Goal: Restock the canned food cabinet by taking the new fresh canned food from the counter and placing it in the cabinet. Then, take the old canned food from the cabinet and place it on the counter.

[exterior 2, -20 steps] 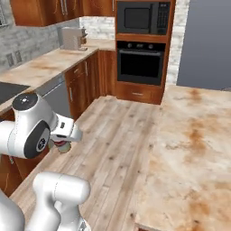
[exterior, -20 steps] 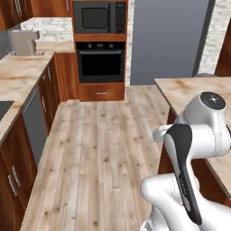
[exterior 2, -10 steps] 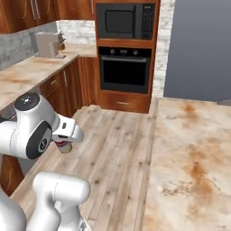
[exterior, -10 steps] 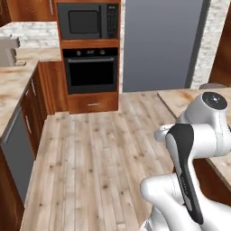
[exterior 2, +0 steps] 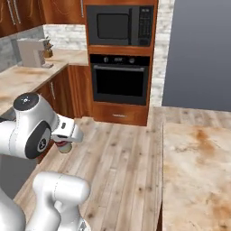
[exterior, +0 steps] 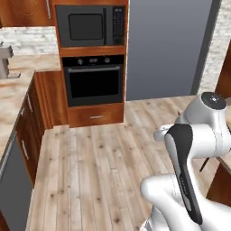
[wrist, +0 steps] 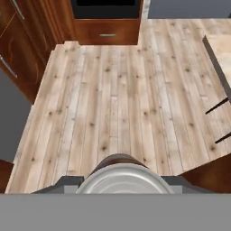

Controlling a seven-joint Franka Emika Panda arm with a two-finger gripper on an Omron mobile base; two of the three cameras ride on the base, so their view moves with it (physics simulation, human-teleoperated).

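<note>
Though mostly cropped, can (wrist: 122,178) between end effector (wrist: 122,182) fingers.

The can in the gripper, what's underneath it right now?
Under the can lies bare wood plank floor, no counter or shelf. The can's grey top covers the floor straight below it and its own label.

The floor (wrist: 117,90) is pale matt wood planks. The table (exterior 2: 198,176) is smooth beige stone with rusty blotches. The can (wrist: 121,178) has a shiny grey metal top. The oven (exterior: 93,82) looks glossy black.
</note>
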